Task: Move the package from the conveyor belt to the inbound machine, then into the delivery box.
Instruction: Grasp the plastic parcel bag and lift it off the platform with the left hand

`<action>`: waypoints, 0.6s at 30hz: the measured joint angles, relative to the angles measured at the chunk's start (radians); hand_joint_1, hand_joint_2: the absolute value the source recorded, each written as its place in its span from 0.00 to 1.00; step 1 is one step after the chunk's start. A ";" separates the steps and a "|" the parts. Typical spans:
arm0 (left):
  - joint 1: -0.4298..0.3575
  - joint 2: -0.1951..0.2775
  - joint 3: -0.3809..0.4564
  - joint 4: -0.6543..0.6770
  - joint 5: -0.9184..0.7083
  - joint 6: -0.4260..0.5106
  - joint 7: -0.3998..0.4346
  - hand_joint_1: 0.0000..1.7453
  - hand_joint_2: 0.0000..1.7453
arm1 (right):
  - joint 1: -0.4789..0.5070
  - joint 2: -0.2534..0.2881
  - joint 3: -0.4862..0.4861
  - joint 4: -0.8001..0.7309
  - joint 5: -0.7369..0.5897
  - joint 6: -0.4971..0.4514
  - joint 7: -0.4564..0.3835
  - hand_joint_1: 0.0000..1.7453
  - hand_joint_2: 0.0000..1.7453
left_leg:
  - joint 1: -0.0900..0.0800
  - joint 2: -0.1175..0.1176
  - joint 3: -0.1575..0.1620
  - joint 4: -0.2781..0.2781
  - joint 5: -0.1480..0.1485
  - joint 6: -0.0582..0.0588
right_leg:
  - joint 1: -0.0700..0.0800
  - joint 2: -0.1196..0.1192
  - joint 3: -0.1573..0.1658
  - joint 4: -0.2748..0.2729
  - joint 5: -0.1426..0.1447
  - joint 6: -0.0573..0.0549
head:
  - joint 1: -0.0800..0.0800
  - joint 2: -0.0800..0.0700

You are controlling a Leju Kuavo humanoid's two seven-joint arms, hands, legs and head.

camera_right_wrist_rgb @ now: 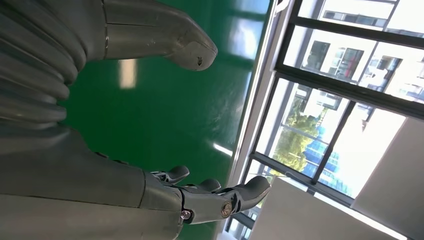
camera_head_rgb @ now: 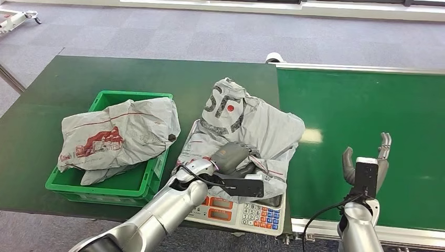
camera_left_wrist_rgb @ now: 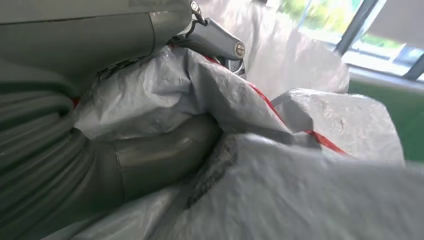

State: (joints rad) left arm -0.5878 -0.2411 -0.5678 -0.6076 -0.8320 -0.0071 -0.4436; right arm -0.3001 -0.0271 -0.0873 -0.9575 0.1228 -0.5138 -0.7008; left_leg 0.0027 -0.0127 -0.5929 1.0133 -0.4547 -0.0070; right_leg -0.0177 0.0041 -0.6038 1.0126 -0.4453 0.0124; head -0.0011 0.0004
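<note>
Meanwhile, the robot's left hand (camera_head_rgb: 231,160) grips the grey package (camera_head_rgb: 246,123), its thumb and fingers closed into the crumpled plastic, as the left wrist view shows with folds bunched around the thumb (camera_left_wrist_rgb: 165,155). The package, marked with dark letters and a red dot, lies on the scale (camera_head_rgb: 252,212), its keypad showing at the near edge, between the green bin (camera_head_rgb: 105,186) and the conveyor belt (camera_head_rgb: 362,121). A second grey bag (camera_head_rgb: 118,136) with red print fills the bin on the dark green table (camera_head_rgb: 52,100). Over the belt, the right hand (camera_head_rgb: 367,163) hovers with fingers (camera_right_wrist_rgb: 225,197) spread wide, holding nothing
</note>
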 joint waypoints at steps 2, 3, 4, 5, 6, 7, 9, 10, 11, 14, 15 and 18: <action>0.003 0.000 0.000 -0.012 0.004 0.015 -0.020 1.00 1.00 | 0.000 0.000 0.000 0.000 0.000 0.000 0.000 0.00 1.00 | 0.000 0.000 0.000 0.000 0.000 0.000 | 0.000 0.000 0.000 0.000 0.000 0.000 | 0.000 0.000; 0.005 0.000 0.000 -0.016 0.005 0.017 -0.023 1.00 1.00 | 0.000 0.000 0.000 0.000 0.000 0.001 0.000 0.00 1.00 | 0.000 0.000 0.000 0.000 0.000 0.000 | 0.000 0.000 0.000 0.000 0.000 0.000 | 0.000 0.000; 0.006 0.000 0.000 -0.020 0.005 0.018 -0.025 1.00 1.00 | 0.000 0.000 0.000 0.000 0.000 0.001 0.000 0.00 1.00 | 0.000 0.000 0.000 0.000 0.000 0.000 | 0.000 0.000 0.000 0.000 0.000 0.000 | 0.000 0.000; 0.008 0.000 0.000 -0.023 0.006 0.019 -0.026 1.00 1.00 | 0.000 0.000 0.000 0.000 0.000 0.001 0.000 0.00 1.00 | 0.000 0.000 0.000 0.000 0.000 0.000 | 0.000 0.000 0.000 0.000 0.000 0.000 | 0.000 0.000; 0.009 0.000 0.000 -0.025 0.006 0.019 -0.026 1.00 1.00 | 0.000 0.000 0.000 0.000 0.000 0.001 0.000 0.00 1.00 | 0.000 0.000 0.000 0.000 0.000 0.000 | 0.000 0.000 0.000 0.000 0.000 0.000 | 0.000 0.000; 0.010 0.000 0.000 -0.028 0.006 0.020 -0.027 1.00 1.00 | 0.000 0.000 0.000 0.000 0.000 0.001 0.000 0.00 1.00 | 0.000 0.000 0.000 0.000 0.000 0.000 | 0.000 0.000 0.000 0.000 0.000 0.000 | 0.000 0.000; 0.012 0.000 0.001 -0.032 0.012 0.029 -0.038 1.00 1.00 | 0.000 0.000 0.000 0.000 0.000 0.001 0.000 0.00 1.00 | 0.000 0.000 0.000 0.000 0.000 0.000 | 0.000 0.000 0.000 0.000 0.000 0.000 | 0.000 0.000; 0.013 0.000 0.003 -0.036 0.021 0.040 -0.053 1.00 1.00 | 0.000 0.000 0.000 0.000 0.000 0.001 0.000 0.00 1.00 | 0.000 0.000 0.000 0.000 0.000 0.000 | 0.000 0.000 0.000 0.000 0.000 0.000 | 0.000 0.000; 0.016 0.000 0.008 -0.043 0.035 0.055 -0.076 1.00 1.00 | 0.000 0.000 0.000 0.000 0.000 0.001 0.000 0.00 1.00 | 0.000 0.000 0.000 0.000 0.000 0.000 | 0.000 0.000 0.000 0.000 0.000 0.000 | 0.000 0.000; 0.032 0.000 0.039 -0.087 0.112 0.128 -0.172 1.00 1.00 | 0.000 0.000 0.000 0.000 0.000 0.002 0.000 0.00 1.00 | 0.000 0.000 0.000 0.000 0.000 0.000 | 0.000 0.000 0.000 0.000 0.000 0.000 | 0.000 0.000; 0.040 0.000 0.056 -0.112 0.145 0.156 -0.202 0.98 1.00 | 0.000 0.000 0.000 0.000 -0.001 0.002 0.000 0.00 1.00 | 0.000 0.000 0.000 0.000 0.000 0.000 | 0.000 0.000 0.000 0.000 0.000 0.000 | 0.000 0.000; 0.074 0.002 0.106 -0.215 0.226 0.239 -0.249 0.98 1.00 | 0.000 0.000 0.000 0.000 -0.002 0.001 0.000 0.00 1.00 | 0.000 0.000 0.000 0.000 0.000 0.000 | 0.000 0.000 0.000 0.000 0.000 0.000 | 0.000 0.000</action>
State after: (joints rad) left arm -0.5138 -0.2396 -0.4620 -0.8221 -0.6056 0.2314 -0.6923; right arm -0.3003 -0.0271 -0.0877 -0.9579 0.1208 -0.5130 -0.7012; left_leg 0.0027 -0.0124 -0.5932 1.0132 -0.4548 -0.0070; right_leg -0.0177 0.0044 -0.6043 1.0126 -0.4453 0.0124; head -0.0012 0.0004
